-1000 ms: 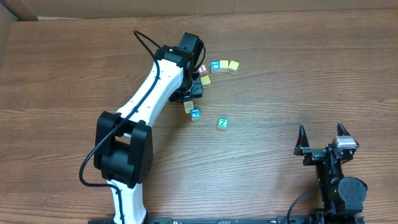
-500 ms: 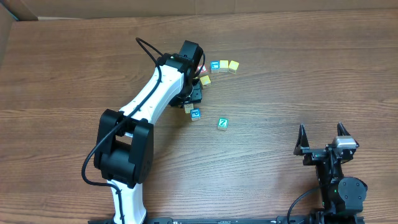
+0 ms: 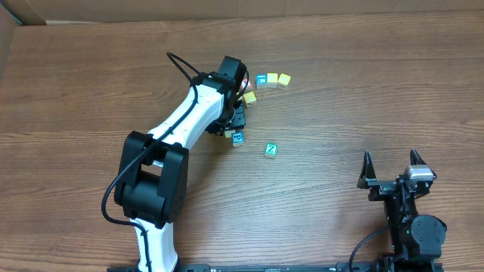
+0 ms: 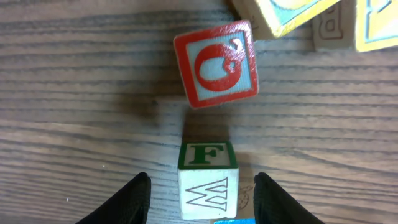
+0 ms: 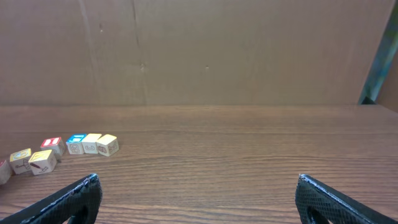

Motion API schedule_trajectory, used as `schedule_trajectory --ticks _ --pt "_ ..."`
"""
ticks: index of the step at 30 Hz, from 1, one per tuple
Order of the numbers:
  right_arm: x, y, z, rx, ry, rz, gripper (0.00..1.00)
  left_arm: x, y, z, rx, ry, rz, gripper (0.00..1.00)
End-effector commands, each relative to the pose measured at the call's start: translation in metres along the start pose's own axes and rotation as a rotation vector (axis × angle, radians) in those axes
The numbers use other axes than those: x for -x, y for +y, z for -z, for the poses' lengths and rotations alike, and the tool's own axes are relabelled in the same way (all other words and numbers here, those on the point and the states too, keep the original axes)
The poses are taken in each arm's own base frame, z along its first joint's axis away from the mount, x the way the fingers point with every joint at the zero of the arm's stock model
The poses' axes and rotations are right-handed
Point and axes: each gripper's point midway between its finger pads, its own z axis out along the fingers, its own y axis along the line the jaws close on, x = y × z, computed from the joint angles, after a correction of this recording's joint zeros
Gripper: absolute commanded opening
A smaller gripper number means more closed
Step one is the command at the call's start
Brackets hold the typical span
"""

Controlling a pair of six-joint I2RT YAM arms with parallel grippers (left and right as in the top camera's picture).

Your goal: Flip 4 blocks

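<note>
Teal Z block (image 3: 271, 149), apparently flat

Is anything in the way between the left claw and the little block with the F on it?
Nothing visible is. The F block sits on the table between the open fingers of the left gripper, with bare wood on each side. The red-framed block lies just beyond it, not between.

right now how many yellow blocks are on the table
4 yellow blocks: one and its neighbour at the far row's right end, two more by the left arm, which may hide others.
</note>
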Motion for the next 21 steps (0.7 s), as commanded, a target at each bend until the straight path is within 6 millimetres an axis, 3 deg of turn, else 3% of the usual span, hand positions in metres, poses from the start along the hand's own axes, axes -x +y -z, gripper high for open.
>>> schedule_trajectory --ticks 1,10,21 --pt "-0.002 0.001 0.0 0.006 -0.002 0.004 1.0 -0.002 0.0 0.0 0.011 -0.006 -0.018 0.45" --pt "-0.002 0.001 0.0 0.006 -0.002 0.004 1.0 -0.01 0.002 -0.016 0.009 -0.007 -0.003 0.44" --pt "-0.002 0.001 0.0 0.006 -0.002 0.004 1.0 -0.003 -0.001 -0.015 -0.004 -0.031 -0.003 0.4"
